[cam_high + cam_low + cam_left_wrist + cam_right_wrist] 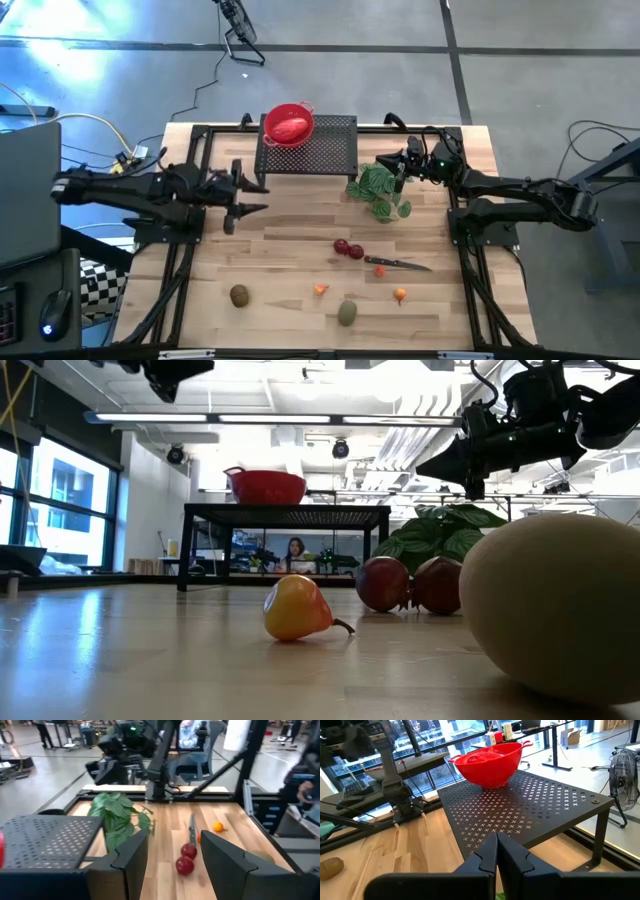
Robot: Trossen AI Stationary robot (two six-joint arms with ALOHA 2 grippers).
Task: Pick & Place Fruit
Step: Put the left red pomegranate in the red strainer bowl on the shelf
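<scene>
Fruit: red oblong piece (288,127) lies in the red bowl (303,108). Two dark-red rounds (348,249), brown oval (239,295), olive-green oval (347,313), three orange bits (400,295) lie on table (290,235), well clear of bowl.
Left gripper (243,197): part-open, empty, beside bowl's rack (330,152).
Right gripper (401,172): shut, empty, over plant (380,190).
Advice: probably approach the dark-red rounds from above, avoiding the knife (398,263).

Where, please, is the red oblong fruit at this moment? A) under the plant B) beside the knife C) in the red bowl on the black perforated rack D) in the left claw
C: the red oblong fruit lies inside the red bowl atop the black perforated rack.
</scene>
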